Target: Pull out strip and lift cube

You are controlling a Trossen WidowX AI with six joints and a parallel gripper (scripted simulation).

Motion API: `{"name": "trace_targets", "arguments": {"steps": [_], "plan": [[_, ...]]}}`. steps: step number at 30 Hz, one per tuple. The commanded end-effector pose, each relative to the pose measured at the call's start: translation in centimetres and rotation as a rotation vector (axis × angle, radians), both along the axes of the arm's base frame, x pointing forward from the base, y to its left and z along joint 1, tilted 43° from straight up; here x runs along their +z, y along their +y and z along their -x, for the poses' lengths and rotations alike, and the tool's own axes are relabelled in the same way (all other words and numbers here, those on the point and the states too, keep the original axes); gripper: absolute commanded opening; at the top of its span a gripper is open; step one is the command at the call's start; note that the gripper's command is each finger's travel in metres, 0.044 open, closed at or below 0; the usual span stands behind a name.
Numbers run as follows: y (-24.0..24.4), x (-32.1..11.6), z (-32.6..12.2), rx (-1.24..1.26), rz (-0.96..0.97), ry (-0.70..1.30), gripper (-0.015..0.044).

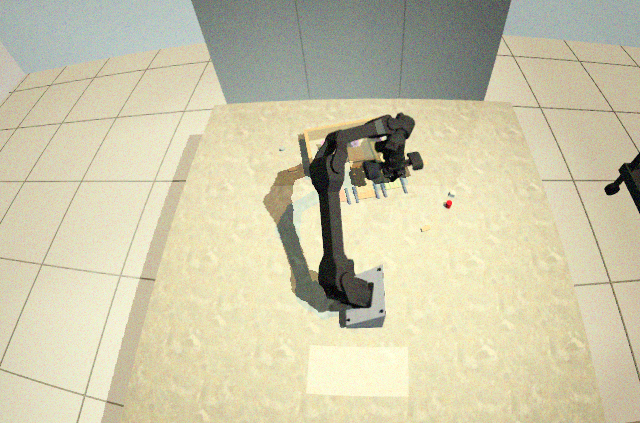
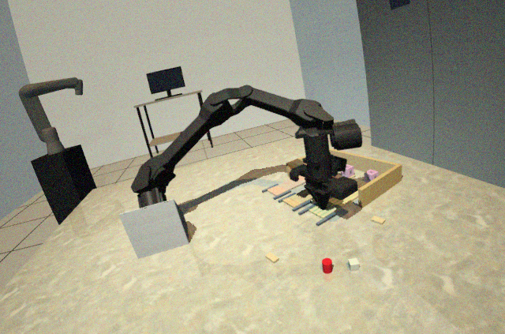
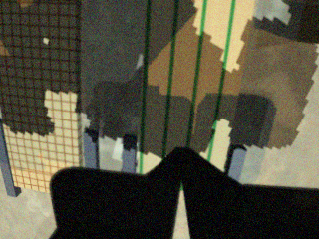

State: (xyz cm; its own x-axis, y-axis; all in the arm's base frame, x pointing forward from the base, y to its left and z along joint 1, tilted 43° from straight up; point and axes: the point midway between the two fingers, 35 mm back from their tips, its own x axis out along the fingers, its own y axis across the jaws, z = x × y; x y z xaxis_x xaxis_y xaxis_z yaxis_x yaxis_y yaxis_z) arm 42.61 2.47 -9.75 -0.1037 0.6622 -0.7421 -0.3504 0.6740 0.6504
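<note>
My gripper [image 2: 325, 206] [image 3: 182, 154] is shut and empty, pointing down at the near part of the green-lined strip [image 2: 318, 212] [image 3: 215, 27]. Whether the tips touch it is unclear. A strip with a brown grid [image 1: 366, 194] [image 2: 291, 200] [image 3: 65, 124] lies to its left in the wrist view. A pinkish strip [image 2: 281, 189] lies farther along. Pink cubes stand inside the wooden frame, one nearer the right wall [image 2: 371, 175] and one nearer the arm [image 2: 349, 170]. Their labels, and which strip carries which cube, cannot be told. The arm hides much of the strips.
The wooden frame [image 1: 307, 144] [image 2: 379, 184] has raised walls. Blue-grey rails flank the strips, one right of the green-lined strip [image 2: 323, 216] [image 3: 237, 164]. A red cylinder [image 1: 448, 204] [image 2: 327, 265], a whitish cube [image 1: 451, 194] [image 2: 353, 265] and a small tan block [image 1: 425, 228] [image 2: 272, 257] lie outside.
</note>
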Motion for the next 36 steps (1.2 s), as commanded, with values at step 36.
{"name": "trace_targets", "arguments": {"steps": [36], "plan": [[-0.1, -0.7, 1.3, -0.001, -0.004, 0.005, 0.0000]]}}
